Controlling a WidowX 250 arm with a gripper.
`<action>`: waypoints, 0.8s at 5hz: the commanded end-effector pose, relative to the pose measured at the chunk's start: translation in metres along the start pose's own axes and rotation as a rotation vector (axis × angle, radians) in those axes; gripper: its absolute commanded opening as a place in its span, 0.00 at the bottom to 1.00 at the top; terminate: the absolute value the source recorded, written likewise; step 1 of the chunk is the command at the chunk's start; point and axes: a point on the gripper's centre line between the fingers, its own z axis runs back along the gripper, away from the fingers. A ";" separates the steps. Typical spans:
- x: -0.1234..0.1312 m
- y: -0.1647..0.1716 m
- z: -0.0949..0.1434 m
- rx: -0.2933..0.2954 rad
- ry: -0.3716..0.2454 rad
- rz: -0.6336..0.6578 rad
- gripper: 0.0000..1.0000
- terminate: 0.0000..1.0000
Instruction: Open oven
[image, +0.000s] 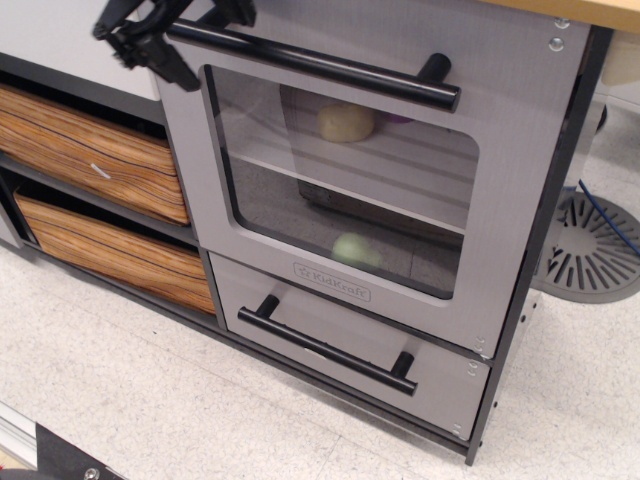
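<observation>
- At the top left corner you see only part of the gripper (165, 35): its black linkage runs off the upper edge, so the arm behind it is cut out of view.
- You cannot tell whether the fingers are spread or pinched; the dark parts overlap each other and the bar, and no gap between fingertips can be read.
- Your gripper sits at the left end of the handle (315, 63), tilted with its lower tip pointing down and to the right, against or just beside the bar.
- Your oven (350, 190) fills the middle of the view, its windowed door flush with the frame and closed.
- Behind the glass you make out a pale yellow lump (347, 121) on the upper shelf and a blurry green ball (350, 248) lower down; what they are stays unclear.
- Below the door sits the small grey drawer (345, 345); two wood-grain drawers (95, 190) lie left.
</observation>
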 end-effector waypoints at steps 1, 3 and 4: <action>0.008 0.010 -0.017 0.013 -0.114 -0.062 1.00 0.00; 0.005 0.041 -0.005 0.050 -0.074 -0.155 1.00 0.00; -0.001 0.041 0.006 0.037 -0.071 -0.181 1.00 0.00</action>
